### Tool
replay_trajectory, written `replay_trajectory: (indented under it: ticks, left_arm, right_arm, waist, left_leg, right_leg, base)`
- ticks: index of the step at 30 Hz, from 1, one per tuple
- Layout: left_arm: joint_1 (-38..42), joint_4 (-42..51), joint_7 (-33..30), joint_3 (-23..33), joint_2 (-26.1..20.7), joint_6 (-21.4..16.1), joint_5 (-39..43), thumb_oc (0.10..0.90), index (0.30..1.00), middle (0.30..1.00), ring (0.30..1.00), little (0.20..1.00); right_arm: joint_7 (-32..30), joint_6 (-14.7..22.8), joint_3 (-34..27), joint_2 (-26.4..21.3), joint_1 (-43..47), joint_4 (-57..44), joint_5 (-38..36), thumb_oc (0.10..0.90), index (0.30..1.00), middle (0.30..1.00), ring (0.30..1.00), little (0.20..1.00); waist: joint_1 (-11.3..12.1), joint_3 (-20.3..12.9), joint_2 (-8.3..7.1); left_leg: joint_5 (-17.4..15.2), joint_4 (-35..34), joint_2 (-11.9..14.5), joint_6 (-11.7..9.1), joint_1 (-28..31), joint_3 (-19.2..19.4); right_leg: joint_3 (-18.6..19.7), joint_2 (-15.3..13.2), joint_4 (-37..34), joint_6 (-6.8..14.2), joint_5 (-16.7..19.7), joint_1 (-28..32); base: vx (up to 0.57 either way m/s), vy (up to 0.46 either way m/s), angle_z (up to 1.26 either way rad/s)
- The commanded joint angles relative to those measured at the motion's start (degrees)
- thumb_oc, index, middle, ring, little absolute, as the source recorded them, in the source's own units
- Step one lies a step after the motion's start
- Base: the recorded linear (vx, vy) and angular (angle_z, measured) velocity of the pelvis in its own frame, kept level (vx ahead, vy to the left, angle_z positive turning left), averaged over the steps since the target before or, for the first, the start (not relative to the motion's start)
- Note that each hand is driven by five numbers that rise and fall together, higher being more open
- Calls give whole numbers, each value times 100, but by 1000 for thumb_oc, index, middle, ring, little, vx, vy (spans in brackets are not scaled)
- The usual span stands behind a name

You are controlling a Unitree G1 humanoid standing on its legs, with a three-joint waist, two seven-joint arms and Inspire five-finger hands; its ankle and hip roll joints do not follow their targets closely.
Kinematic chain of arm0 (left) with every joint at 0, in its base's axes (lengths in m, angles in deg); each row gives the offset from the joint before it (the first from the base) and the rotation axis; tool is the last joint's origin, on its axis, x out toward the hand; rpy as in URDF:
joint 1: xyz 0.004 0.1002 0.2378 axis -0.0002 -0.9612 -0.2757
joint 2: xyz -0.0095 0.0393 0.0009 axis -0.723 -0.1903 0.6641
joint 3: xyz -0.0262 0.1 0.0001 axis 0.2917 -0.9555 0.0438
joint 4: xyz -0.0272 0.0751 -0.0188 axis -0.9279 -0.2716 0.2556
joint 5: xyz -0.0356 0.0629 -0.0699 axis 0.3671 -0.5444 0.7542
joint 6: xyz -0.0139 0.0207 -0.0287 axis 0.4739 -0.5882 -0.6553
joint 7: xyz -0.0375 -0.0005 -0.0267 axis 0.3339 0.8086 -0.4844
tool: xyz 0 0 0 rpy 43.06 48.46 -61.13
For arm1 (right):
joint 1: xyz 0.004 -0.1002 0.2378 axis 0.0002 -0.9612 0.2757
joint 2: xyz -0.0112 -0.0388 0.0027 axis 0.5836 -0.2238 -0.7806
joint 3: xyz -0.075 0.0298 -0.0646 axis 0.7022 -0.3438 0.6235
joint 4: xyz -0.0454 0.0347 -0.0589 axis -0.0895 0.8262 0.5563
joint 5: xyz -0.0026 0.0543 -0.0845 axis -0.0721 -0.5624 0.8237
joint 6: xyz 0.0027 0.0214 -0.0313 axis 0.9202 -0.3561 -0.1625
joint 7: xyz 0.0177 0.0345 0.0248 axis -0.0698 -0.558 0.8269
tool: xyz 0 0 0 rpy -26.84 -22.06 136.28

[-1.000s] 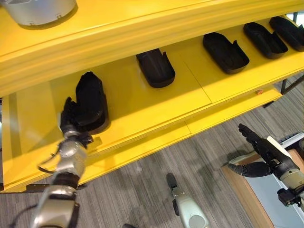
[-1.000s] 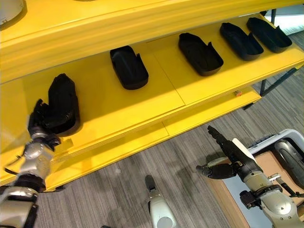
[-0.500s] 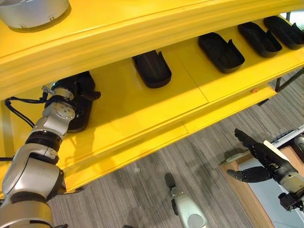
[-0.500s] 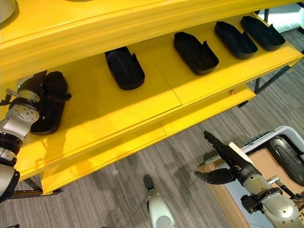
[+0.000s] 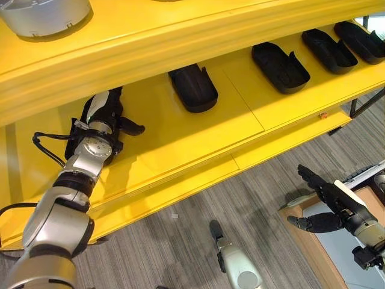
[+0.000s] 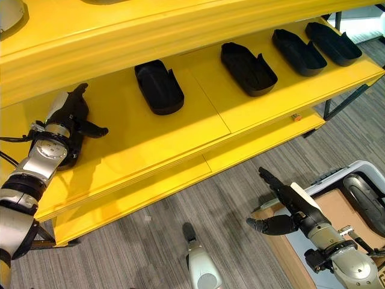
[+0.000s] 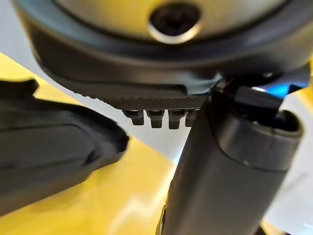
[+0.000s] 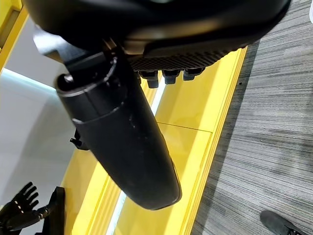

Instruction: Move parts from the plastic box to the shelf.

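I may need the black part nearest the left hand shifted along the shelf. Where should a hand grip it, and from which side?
Probably across the narrow width of the black part, fingers and thumb on its long side walls, reaching in from the shelf's open front edge. It lies flat, lengthwise front to back, and the upper shelf overhangs it, blocking a top approach. The left hand is nearest.

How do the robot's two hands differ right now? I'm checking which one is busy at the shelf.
The left hand reaches into the yellow shelf, fingers straight and thumb out, over a black part at the shelf's left end; the right hand hangs low over the grey floor, apart from the shelf. The left hand is at a part; the right hand is near none. Both are open and hold nothing.
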Motion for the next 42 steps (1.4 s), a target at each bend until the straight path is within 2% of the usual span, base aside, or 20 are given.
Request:
replay_trajectory:
  ticks: [1,5,6,8,12,17,21,22,26,30,32,33,42]
  left_arm:
    - [35,567,-9,727,-935,-600,80,900,1000,1000,1000,1000]
    - [-649,1047,65,1073,-1525,-798,-67,900,1000,1000,1000,1000]
    - [-997,1415,66,1271,-1878,-908,-289,900,1000,1000,1000,1000]
    - [-1401,1869,49,1500,-2239,-1041,-570,900,1000,1000,1000,1000]
    - [-2500,2768,138,2340,-2675,-1178,-850,900,1000,1000,1000,1000]
    - [-3342,3270,332,2948,-3067,-1261,-1263,900,1000,1000,1000,1000]
    - [-3387,3241,423,2765,-3213,-1303,-1813,900,1000,1000,1000,1000]
    - [-3161,3216,437,2417,-3247,-1327,-2209,900,1000,1000,1000,1000]
    - [-2761,3040,488,1870,-3200,-1341,-2432,900,1000,1000,1000,1000]
    - [-1986,2467,429,1141,-2793,-1181,-2635,900,1000,1000,1000,1000]
    - [-1875,2352,440,1040,-2707,-1158,-2632,900,1000,1000,1000,1000]
    - [-1640,2051,388,855,-2493,-1074,-2654,900,1000,1000,1000,1000]
    - [-1308,1147,405,653,-2055,-828,-2639,900,1000,1000,1000,1000]
  right_arm:
    - [-138,580,-930,-8,-102,-252,-335,900,1000,1000,1000,1000]
    - [-88,648,-1006,112,-208,-208,-313,900,1000,1000,1000,1000]
    - [-62,696,-1062,139,-273,-201,-274,900,1000,1000,1000,1000]
    - [-39,734,-1135,188,-350,-184,-237,900,1000,1000,1000,1000]
    - [37,744,-1221,231,-467,-145,-171,900,1000,1000,1000,1000]
    - [137,684,-1340,194,-537,-127,-51,900,1000,1000,1000,1000]
    - [196,642,-1348,134,-532,-144,-1,900,1000,1000,1000,1000]
    - [202,644,-1283,74,-491,-162,35,900,1000,1000,1000,1000]
    - [182,628,-1288,104,-479,-164,83,900,1000,1000,1000,1000]
    - [110,614,-1270,124,-404,-167,103,900,1000,1000,1000,1000]
    - [92,607,-1274,149,-392,-167,108,900,1000,1000,1000,1000]
    - [65,606,-1258,175,-346,-183,116,900,1000,1000,1000,1000]
    - [25,551,-1250,171,-215,-211,44,900,1000,1000,1000,1000]
  waist:
    - [44,-220,-1]
    - [113,-224,19]
    - [160,-223,43]
    - [228,-221,46]
    - [317,-232,65]
    - [390,-227,96]
    - [355,-220,121]
    - [313,-213,144]
    - [298,-244,159]
    - [221,-252,143]
    - [217,-249,135]
    - [187,-233,116]
    - [113,-214,44]
  left_leg:
    - [743,165,739,-282,0,-435]
    - [746,165,735,-289,1,-438]
    - [743,158,721,-293,-2,-457]
    - [730,149,712,-293,-7,-483]
    - [712,121,689,-293,7,-533]
    - [695,92,659,-289,38,-577]
    - [679,27,605,-283,66,-610]
    - [671,-6,578,-277,79,-628]
    - [659,-11,566,-270,111,-618]
    - [685,-12,578,-270,134,-588]
    - [680,-12,583,-270,131,-582]
    - [711,-6,596,-272,127,-573]
    - [712,37,635,-265,103,-491]
  right_leg:
    - [527,-361,285,552,-88,-47]
    - [511,-387,285,559,-101,-25]
    - [501,-400,275,563,-102,-8]
    - [472,-418,263,569,-105,15]
    - [438,-461,218,584,-106,108]
    - [396,-506,173,600,-109,230]
    - [340,-547,111,626,-89,323]
    - [323,-558,70,641,-76,358]
    - [313,-561,14,650,-58,410]
    - [327,-545,7,652,-62,407]
    - [322,-545,7,651,-63,400]
    - [340,-522,21,645,-61,371]
    - [422,-463,87,627,-64,229]
  base:
    - [0,0,0]
    - [3,8,0]
    - [12,34,1]
    - [6,18,1]
    - [19,26,8]
    - [16,36,11]
    - [3,37,1]
    - [-4,46,6]
    - [3,22,5]
    - [0,0,0]
    - [-3,3,-3]
    - [-5,4,-11]
    - [-1,-2,-3]
